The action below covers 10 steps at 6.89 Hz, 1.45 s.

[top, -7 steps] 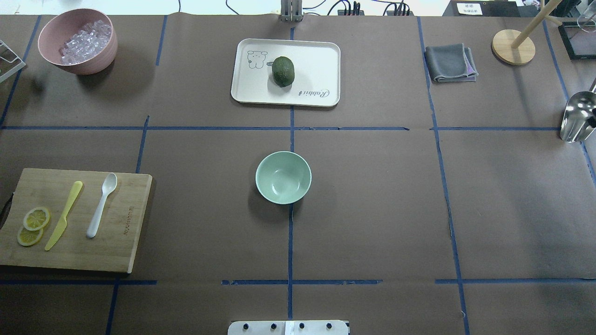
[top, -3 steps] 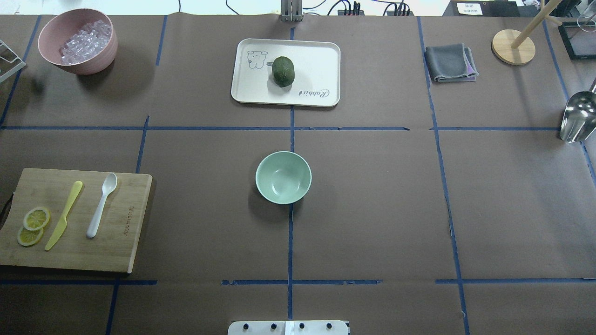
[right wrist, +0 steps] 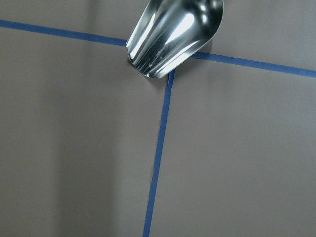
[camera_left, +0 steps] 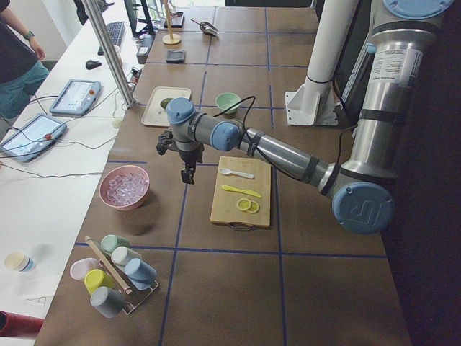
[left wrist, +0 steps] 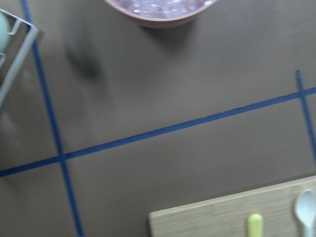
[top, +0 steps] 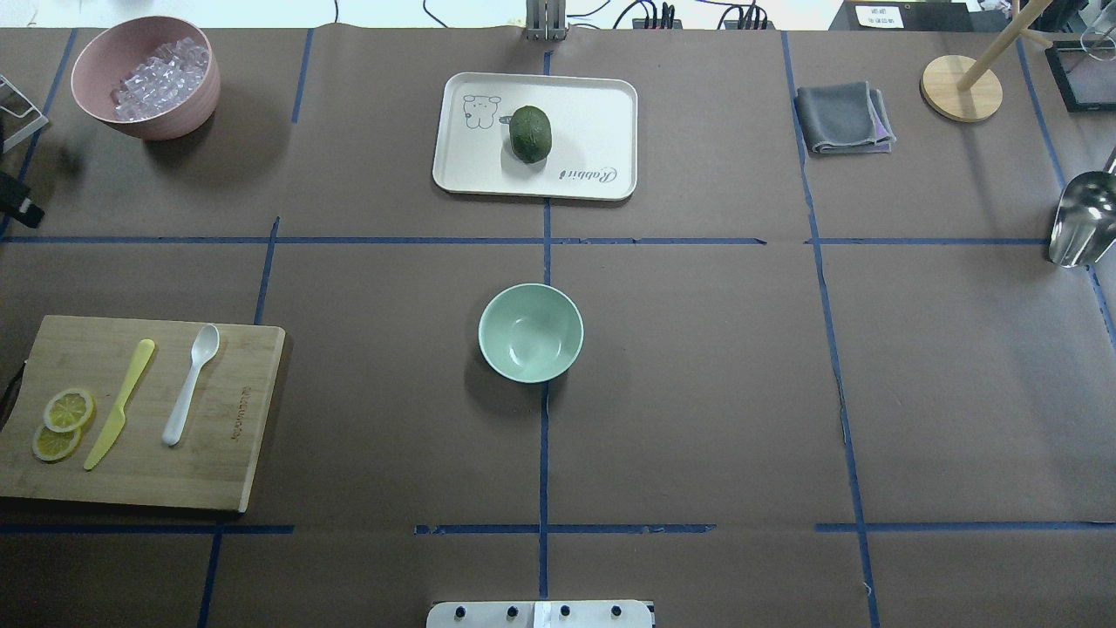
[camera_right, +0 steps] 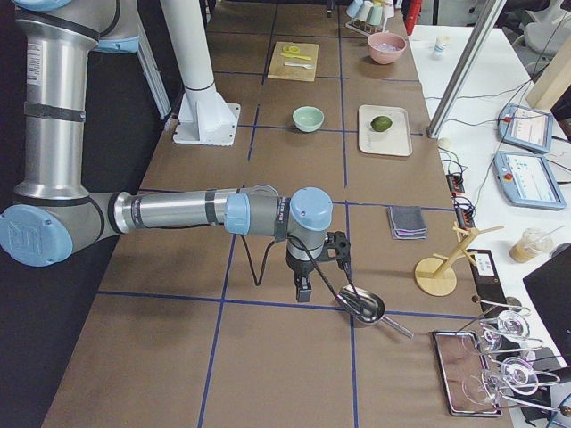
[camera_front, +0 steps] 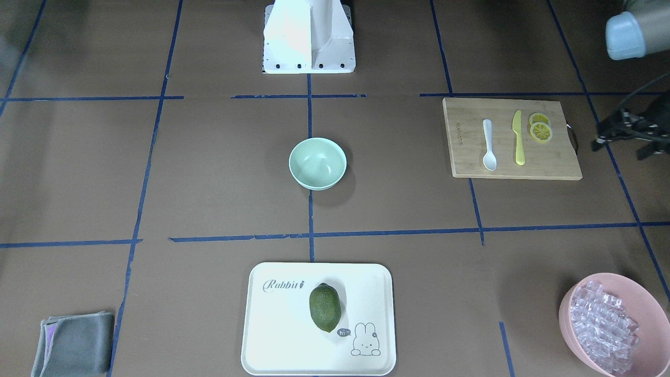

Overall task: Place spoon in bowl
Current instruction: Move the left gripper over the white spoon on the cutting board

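Plainly the reach is only beginning: the spoon [top: 188,388] is lying untouched on the cutting board [top: 253,410] by the bench's near-left corner, just beside the knife [top: 122,403]. Its long axis is running near to far, scoop pointing at the far edge (leaning slightly toward the middle). The bowl [top: 530,332] is sitting empty at the bench's centre. Farther along the left edge the left gripper [camera_left: 189,175] is hovering, carrying nothing; it is wide open. Next it is needing to come down across the slim handle. The right gripper [camera_right: 303,287], by the right edge, is unreadable as to its opening.

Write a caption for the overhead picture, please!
White spoon lies on the cutting board, apart from the empty mint bowl.
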{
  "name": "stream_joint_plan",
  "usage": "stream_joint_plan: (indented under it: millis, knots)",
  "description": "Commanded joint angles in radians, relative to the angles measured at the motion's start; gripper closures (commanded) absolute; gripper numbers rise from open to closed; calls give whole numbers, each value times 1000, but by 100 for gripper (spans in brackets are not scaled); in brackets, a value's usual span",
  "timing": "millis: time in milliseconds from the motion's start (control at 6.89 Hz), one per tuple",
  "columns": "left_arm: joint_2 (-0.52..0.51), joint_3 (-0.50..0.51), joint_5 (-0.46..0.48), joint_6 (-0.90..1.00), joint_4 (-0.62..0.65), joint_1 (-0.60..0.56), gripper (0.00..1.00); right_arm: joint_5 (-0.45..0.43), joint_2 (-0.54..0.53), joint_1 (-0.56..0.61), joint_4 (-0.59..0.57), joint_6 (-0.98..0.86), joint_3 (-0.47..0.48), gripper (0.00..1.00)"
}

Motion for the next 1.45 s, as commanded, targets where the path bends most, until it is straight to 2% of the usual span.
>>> stream_joint_plan:
  millis: [0,145,581,1016,1306]
  knots:
    - [29,-34,33,-198,-108,143,0,0,1,1,0,4,2,0]
    - [69,-34,108,-226,-197,206,0,0,1,1,0,3,2,0]
    - [145,-31,254,-388,-389,394,0,0,1,1,0,3,2,0]
    - [140,-23,262,-387,-390,459,1,0,-1,1,0,1,2,0]
    - [137,-3,260,-379,-388,466,12,0,-5,1,0,1,2,0]
